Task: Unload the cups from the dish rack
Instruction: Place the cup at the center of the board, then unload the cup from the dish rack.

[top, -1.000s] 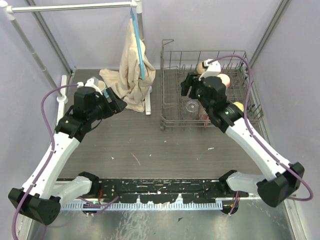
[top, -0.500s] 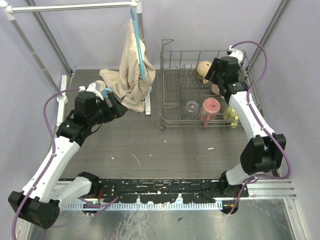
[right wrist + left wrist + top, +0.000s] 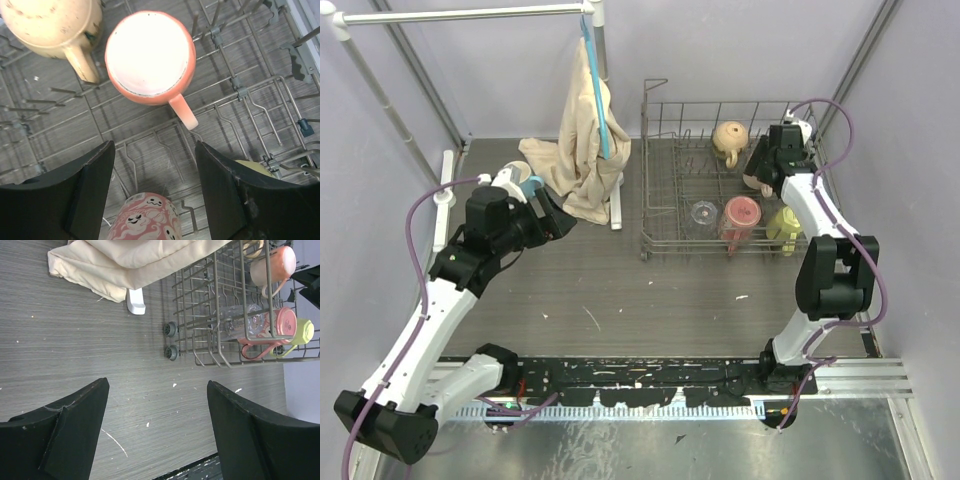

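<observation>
The grey wire dish rack [image 3: 645, 180] stands at the back right. In it are a tan mug [image 3: 728, 138], a clear glass [image 3: 703, 212], a pink mug with white figures [image 3: 741, 215] and a yellow-green mug [image 3: 785, 222]. My right gripper [image 3: 763, 165] hangs open and empty above the salmon pink mug [image 3: 150, 55], not touching it. The figured mug [image 3: 145, 220] shows between its fingers lower down. My left gripper [image 3: 555, 222] is open and empty over the bare table left of the rack [image 3: 225, 315]. A light blue mug [image 3: 523, 180] sits on the table behind the left wrist.
A beige cloth [image 3: 582, 150] hangs from a blue hanger on the white rail [image 3: 460, 14] and pools on the table beside the rack. The rail's white foot [image 3: 616, 205] stands between cloth and rack. Purple walls close in on both sides.
My right arm has swung from over the rack's middle to its back right, and its gripper now hangs over the salmon pink mug. The left arm has hardly moved.
</observation>
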Robot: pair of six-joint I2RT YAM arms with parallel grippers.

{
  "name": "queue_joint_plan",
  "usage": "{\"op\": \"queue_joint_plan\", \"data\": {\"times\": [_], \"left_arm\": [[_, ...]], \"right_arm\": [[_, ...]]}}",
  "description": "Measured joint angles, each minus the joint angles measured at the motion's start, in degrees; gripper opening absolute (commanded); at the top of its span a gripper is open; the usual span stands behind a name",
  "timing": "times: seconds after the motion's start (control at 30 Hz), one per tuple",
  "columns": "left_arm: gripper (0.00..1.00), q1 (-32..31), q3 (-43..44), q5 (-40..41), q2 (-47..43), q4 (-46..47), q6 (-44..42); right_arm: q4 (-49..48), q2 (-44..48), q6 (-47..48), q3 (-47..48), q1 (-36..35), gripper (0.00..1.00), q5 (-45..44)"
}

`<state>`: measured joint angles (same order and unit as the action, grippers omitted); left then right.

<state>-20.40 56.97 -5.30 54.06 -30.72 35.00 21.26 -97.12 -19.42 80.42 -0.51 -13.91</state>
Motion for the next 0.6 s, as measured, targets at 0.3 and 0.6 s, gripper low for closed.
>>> {"op": "queue_joint_plan", "data": {"times": [0.3,0.6], "left_arm": [[0.87,0.0,-0.9,-0.1,-0.6,0.0,-0.4],[0.87,0.0,-1.3,-0.2,-1.7,0.0,-0.5]], "right_arm": [[0.9,-6.6,3.7,2.0,0.0,0.74,0.1],[-3.5,-8.2,6.0,1.4,2.1,0.75,3.7]]}}
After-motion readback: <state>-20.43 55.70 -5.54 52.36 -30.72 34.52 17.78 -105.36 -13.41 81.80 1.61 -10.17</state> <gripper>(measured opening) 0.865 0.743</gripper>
